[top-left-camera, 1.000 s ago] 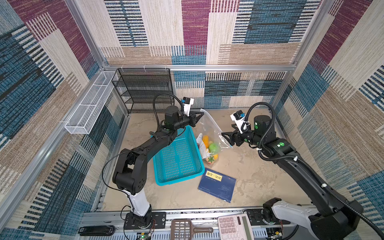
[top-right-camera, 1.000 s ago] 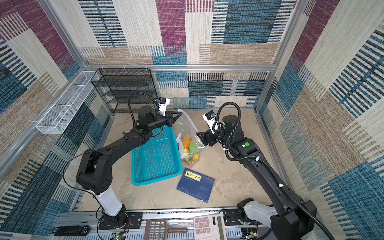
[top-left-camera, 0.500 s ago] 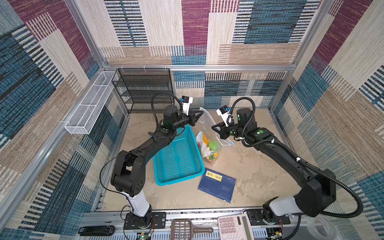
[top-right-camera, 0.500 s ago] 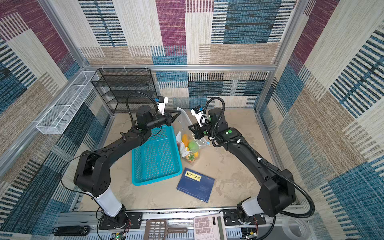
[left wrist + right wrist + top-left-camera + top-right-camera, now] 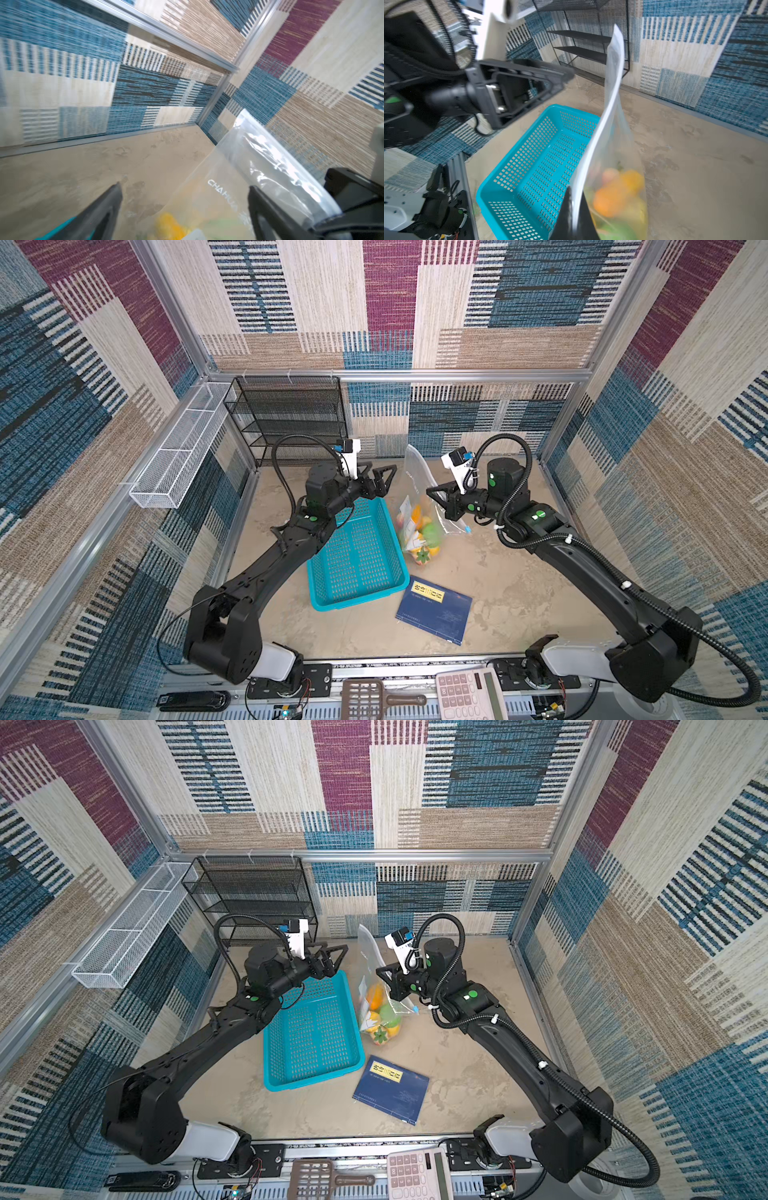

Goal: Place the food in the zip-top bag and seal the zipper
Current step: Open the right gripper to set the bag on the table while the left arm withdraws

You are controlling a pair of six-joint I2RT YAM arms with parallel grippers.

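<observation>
In both top views your zip-top bag (image 5: 415, 479) (image 5: 368, 952) is standing upright on the worktop (image 5: 519, 593), just beside the teal basket (image 5: 357, 602) on the side facing the right arm. The food (image 5: 430, 533) (image 5: 388, 1014) is sitting in the bag's lower part. Your right gripper (image 5: 432, 493) (image 5: 380, 973) is reaching toward the basket with its jaws closed on the bag's edge. The light-blue slider tab (image 5: 468, 529) is showing on the bag's side away from the basket; you cannot tell whether the mouth is sealed. Your left gripper (image 5: 382, 480) (image 5: 332, 959) is hovering over the basket's far end, jaws spread wide, gripping nothing and apart from the bag. A blue book (image 5: 434, 610) is lying near the basket's near corner. In the left wrist view the fingers (image 5: 104, 207) are standing wide apart, with the bag (image 5: 239, 166) beyond them and yellow food (image 5: 168, 224) showing blurred through it. In the right wrist view your right gripper (image 5: 572, 207) is pinching the bag's edge (image 5: 612, 93). The food (image 5: 612, 197) is lying blurred inside, beside the basket (image 5: 483, 193), and the left gripper (image 5: 550, 79) is hanging above the basket.
</observation>
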